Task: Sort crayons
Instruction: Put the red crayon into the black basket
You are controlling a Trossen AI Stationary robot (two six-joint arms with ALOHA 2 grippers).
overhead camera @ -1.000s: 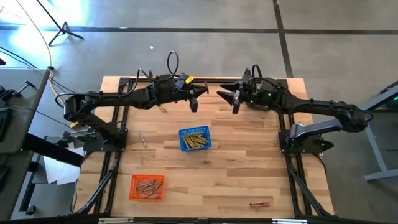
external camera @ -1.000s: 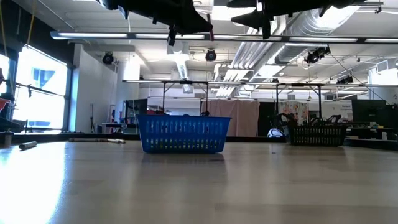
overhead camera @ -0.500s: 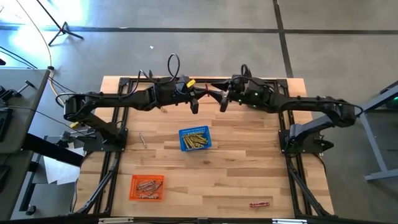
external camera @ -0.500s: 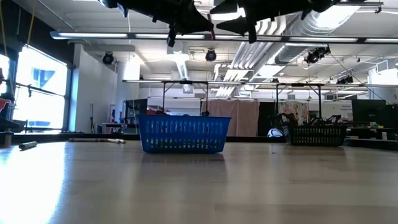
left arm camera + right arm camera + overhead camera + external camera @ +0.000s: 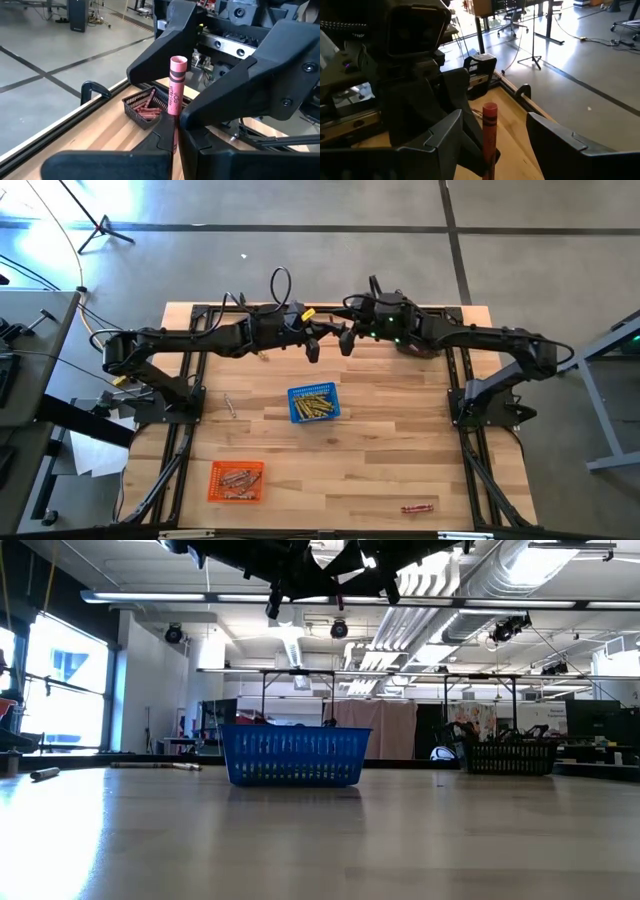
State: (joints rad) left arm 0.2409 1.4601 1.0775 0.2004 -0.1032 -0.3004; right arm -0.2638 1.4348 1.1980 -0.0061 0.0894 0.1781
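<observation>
While the two arms meet high over the far edge of the table (image 5: 400,440), the coming move turns on one red crayon (image 5: 175,95): the left end effector (image 5: 313,340) is clamped shut on its lower end, so it stands up crosswise to the fingers with its free end pointing up. That one has its jaws spread wide, one on each side of the crayon, not touching it as far as I can see. It is set to take the crayon; a hand-over looks like the step in hand.

Counting what lies below:
- blue basket (image 5: 314,403), mid-table, a heap of yellow crayons, too many to count
- orange basket (image 5: 236,480), near left corner, a layer of tan ones, also uncountable
- dark basket (image 5: 147,105), far right corner, several red ones
- one red crayon (image 5: 418,507) loose near the front edge
- one pale crayon (image 5: 229,406) loose left of the blue basket
</observation>
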